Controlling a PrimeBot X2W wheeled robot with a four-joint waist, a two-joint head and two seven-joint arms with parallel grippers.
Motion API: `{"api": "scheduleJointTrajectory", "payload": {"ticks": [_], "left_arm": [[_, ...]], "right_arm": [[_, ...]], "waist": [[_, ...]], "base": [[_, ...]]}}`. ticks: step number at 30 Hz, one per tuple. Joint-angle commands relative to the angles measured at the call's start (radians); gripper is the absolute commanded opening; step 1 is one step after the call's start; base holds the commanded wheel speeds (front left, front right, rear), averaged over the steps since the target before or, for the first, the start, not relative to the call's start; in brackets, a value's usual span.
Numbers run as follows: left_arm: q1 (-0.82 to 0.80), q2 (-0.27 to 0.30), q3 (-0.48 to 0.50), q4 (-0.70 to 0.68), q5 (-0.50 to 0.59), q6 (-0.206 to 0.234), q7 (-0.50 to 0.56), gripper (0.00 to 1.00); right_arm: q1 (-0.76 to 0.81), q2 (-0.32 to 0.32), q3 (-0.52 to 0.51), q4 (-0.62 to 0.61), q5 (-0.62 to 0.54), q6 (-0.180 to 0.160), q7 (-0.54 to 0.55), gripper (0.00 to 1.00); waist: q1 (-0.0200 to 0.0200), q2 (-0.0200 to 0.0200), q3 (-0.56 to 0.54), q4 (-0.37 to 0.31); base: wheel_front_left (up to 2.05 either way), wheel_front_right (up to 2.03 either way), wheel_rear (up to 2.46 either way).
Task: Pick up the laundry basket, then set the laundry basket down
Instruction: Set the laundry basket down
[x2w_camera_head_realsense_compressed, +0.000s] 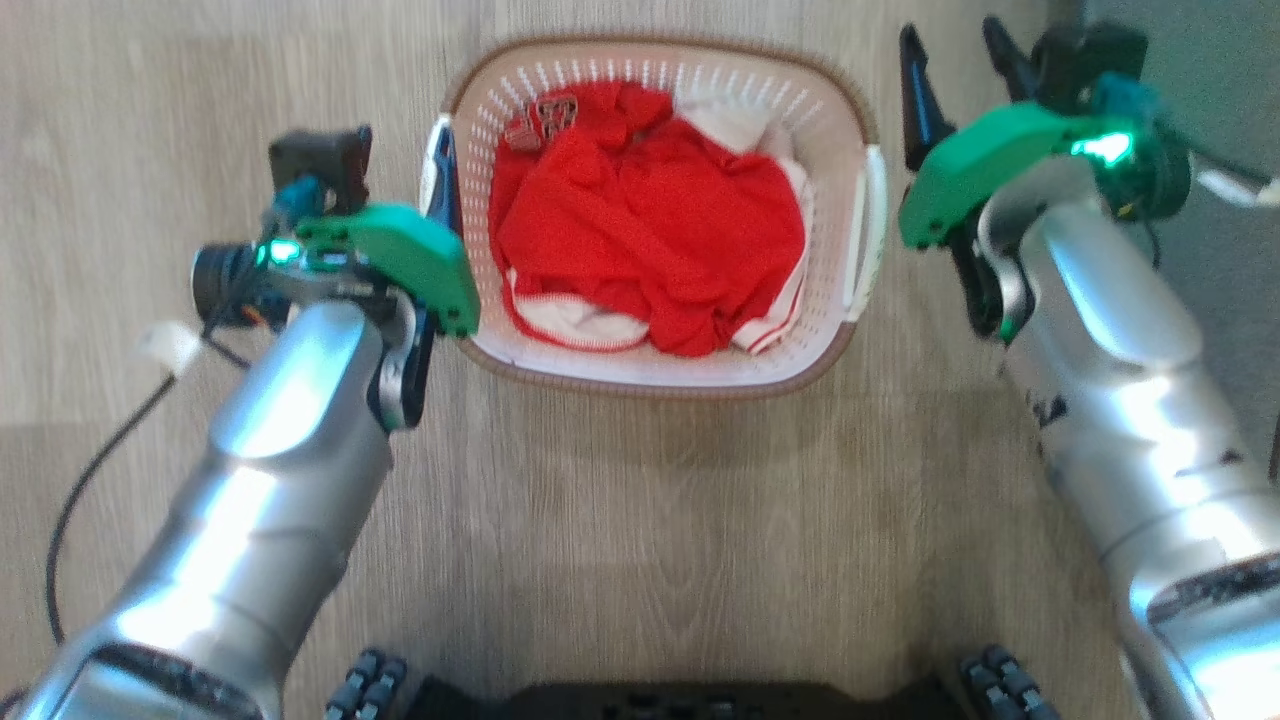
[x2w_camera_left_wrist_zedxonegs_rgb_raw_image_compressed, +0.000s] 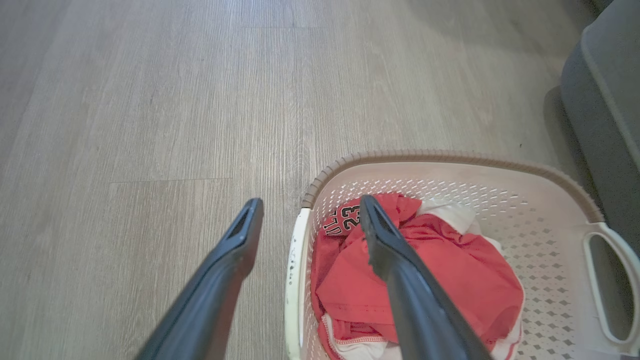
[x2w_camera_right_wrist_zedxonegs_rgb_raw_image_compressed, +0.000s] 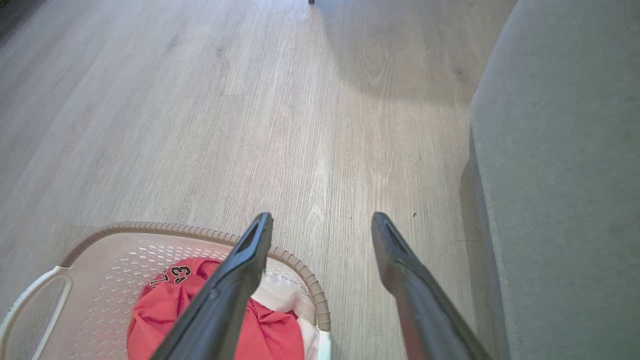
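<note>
a: where is the laundry basket (x2w_camera_head_realsense_compressed: 650, 368) seen?
b: it is set down on the wood floor (x2w_camera_head_realsense_compressed: 620, 520), in the middle, between the two arms. it is filled with red clothes (x2w_camera_head_realsense_compressed: 640, 220), and a bit of white cloth (x2w_camera_head_realsense_compressed: 740, 120) is tucked in too.
a: what is seen at its sides?
b: a white handle (x2w_camera_head_realsense_compressed: 870, 230) is fixed on each side. the left fingers (x2w_camera_left_wrist_zedxonegs_rgb_raw_image_compressed: 235, 250) are spread wide. one is held over the floor and one over the clothes, with the basket's left edge between them. nothing is gripped. whether the edge is touched cannot be told.
a: and the right fingers (x2w_camera_right_wrist_zedxonegs_rgb_raw_image_compressed: 240, 270)?
b: they are spread wide too, and nothing is held. they are found just beside the right handle, apart from it. a big grey soft thing (x2w_camera_right_wrist_zedxonegs_rgb_raw_image_compressed: 560, 175) is seen near that side.
</note>
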Motion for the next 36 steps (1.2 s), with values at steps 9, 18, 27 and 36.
{"api": "scheduleJointTrajectory", "payload": {"ticks": [9,18,27,36], "left_arm": [[0.256,0.039,0.241,-0.261,0.207,-0.006,-0.009,1.00],[0.459,0.008,0.401,-0.467,0.319,-0.038,-0.009,1.00],[0.659,-0.025,0.482,-0.617,0.421,-0.058,-0.009,1.00],[0.876,-0.049,0.530,-0.746,0.460,-0.052,-0.009,1.00]], "right_arm": [[0.250,0.021,-0.028,-0.240,-0.053,0.000,-0.006,1.00],[0.426,0.021,-0.057,-0.417,-0.078,0.000,-0.006,1.00],[0.625,0.021,-0.081,-0.584,-0.093,0.000,-0.006,1.00],[0.798,0.021,-0.097,-0.719,-0.110,0.000,-0.006,1.00]], "waist": [[0.0001,-0.0001,-0.253,-0.025],[0.0001,-0.0001,-0.383,-0.034],[0.0001,-0.0001,-0.516,-0.034],[0.0001,-0.0001,-0.628,-0.033]], "base": [[0.00,0.00,0.00],[0.00,0.00,0.00],[0.00,0.00,0.00],[0.00,0.00,0.00]]}}
